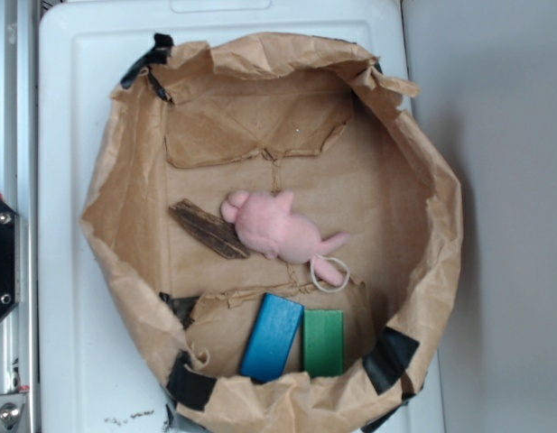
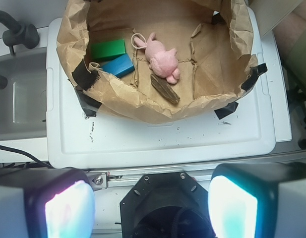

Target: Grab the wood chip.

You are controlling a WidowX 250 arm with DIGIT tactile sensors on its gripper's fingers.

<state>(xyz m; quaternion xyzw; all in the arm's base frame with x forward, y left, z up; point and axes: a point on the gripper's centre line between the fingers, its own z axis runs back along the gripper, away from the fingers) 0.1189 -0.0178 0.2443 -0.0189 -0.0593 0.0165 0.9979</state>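
Observation:
The wood chip (image 1: 208,229), a small dark-brown sliver of rough wood, lies flat on the floor of a brown paper bag (image 1: 125,180) rolled down into a bowl, just left of a pink plush (image 1: 276,225). In the wrist view the wood chip (image 2: 164,89) lies below the pink plush (image 2: 162,58), near the bag's closer wall. My gripper (image 2: 151,206) is open, its two pale glowing pads (image 2: 68,210) wide apart at the bottom of that view. It hangs well outside the bag with nothing between the pads. The gripper does not show in the exterior view.
A blue block (image 1: 272,336) and a green block (image 1: 324,343) lie side by side inside the bag. The bag sits on a white plastic lid (image 2: 157,141). A black mount (image 2: 165,198) on a metal rail lies under the gripper. A grey sink (image 2: 19,94) is at left.

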